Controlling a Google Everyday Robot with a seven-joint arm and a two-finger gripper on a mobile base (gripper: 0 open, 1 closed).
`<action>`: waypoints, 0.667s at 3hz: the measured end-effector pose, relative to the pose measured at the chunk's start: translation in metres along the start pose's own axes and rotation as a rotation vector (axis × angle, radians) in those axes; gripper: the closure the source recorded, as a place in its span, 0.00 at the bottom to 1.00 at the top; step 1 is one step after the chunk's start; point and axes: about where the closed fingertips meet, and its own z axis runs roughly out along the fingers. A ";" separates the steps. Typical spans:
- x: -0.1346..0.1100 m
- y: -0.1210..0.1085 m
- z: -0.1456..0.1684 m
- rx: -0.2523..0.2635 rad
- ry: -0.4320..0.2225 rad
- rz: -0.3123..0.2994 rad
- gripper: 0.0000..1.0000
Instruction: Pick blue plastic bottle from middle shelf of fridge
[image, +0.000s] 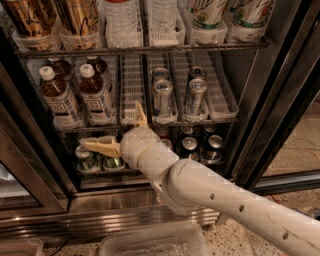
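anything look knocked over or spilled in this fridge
Nothing stands out: the clear plastic bottles of brown drink and slim silver-blue cans stand upright on the middle wire shelf. The gripper hangs open at that shelf's front edge, beside the bottles.

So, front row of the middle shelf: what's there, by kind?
Blue plastic bottles: 2
Silver-blue cans: 2
Total: 4
The hand, open, is at the front edge of the middle shelf, right of the bottles.
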 end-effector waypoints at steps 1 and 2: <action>0.003 -0.015 0.017 -0.005 0.004 -0.010 0.00; 0.003 -0.015 0.017 -0.005 0.004 -0.010 0.00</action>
